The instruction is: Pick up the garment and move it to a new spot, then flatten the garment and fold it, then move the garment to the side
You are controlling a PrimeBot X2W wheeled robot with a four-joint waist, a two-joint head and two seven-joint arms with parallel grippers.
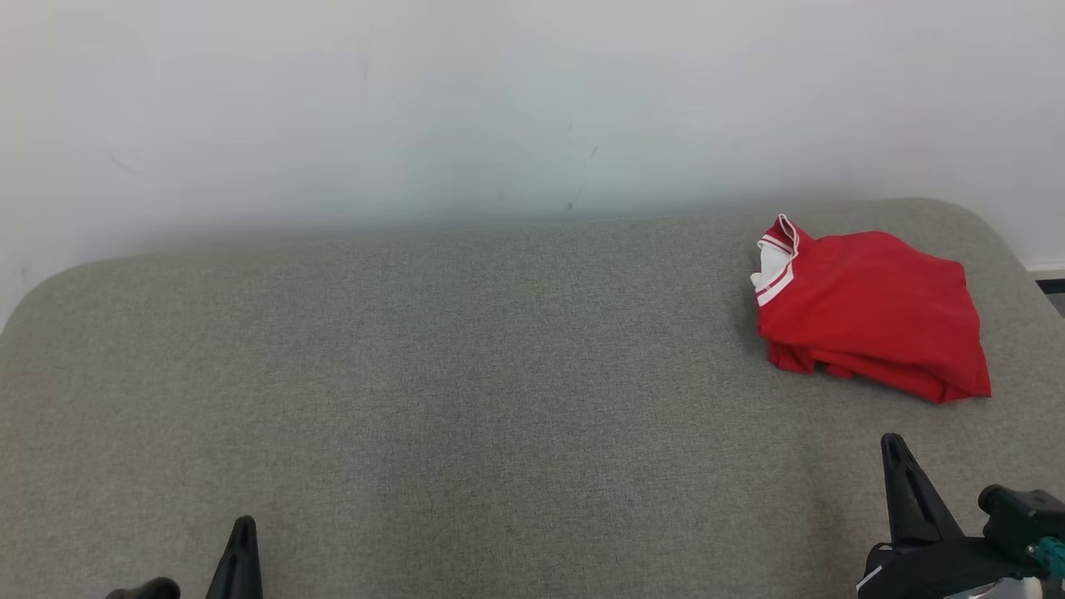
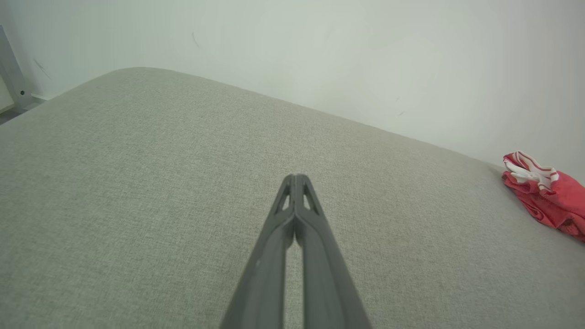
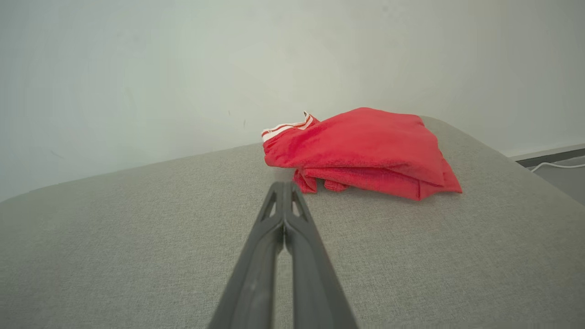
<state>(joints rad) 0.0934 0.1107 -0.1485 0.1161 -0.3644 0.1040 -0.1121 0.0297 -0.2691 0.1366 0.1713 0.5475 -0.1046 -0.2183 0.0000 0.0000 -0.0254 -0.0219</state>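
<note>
A red garment (image 1: 874,312) with a white-striped collar lies folded into a compact bundle at the far right of the grey cushioned surface (image 1: 466,374). The right wrist view shows the garment (image 3: 365,151) just beyond the tips of my right gripper (image 3: 284,185), which is shut with nothing in it. In the head view the right gripper (image 1: 894,445) sits at the lower right, short of the bundle. My left gripper (image 2: 296,177) is shut and empty, far to the left of the garment (image 2: 546,194); its tip (image 1: 243,526) shows at the lower left.
A pale wall (image 1: 499,108) rises directly behind the surface. The surface's rounded right edge (image 3: 498,151) drops to a floor with a white cable (image 3: 555,165). A grey metal post (image 2: 11,73) stands off the far left corner.
</note>
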